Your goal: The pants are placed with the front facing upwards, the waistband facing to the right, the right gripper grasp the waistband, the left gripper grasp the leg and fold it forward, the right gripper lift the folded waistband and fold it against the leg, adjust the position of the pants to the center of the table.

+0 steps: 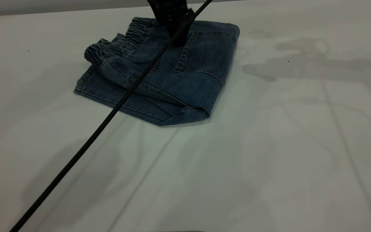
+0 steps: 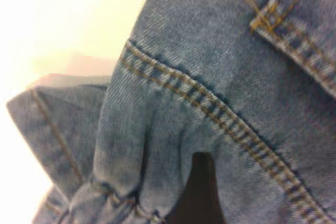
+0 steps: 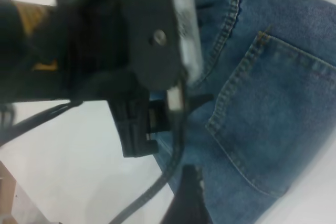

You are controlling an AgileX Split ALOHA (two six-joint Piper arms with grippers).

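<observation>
The blue denim pants (image 1: 185,87) lie folded in a compact stack at the table's (image 1: 269,161) far middle, back pocket (image 1: 208,51) up. The ruched waistband (image 1: 124,40) lies along the stack's left side, over the leg layers. My left gripper (image 1: 179,35) comes down from the top edge onto the pants' far part, just left of the pocket; its wrist view is filled with denim (image 2: 220,51) right against it. My right gripper (image 3: 184,203) hovers over the pocket side of the pants (image 3: 273,103), close to the left gripper (image 3: 142,51). It is outside the exterior view.
A thin black cable (image 1: 108,116) slants from the left gripper across the pants down to the table's near left edge. The table is wide and bare to the right of and in front of the pants.
</observation>
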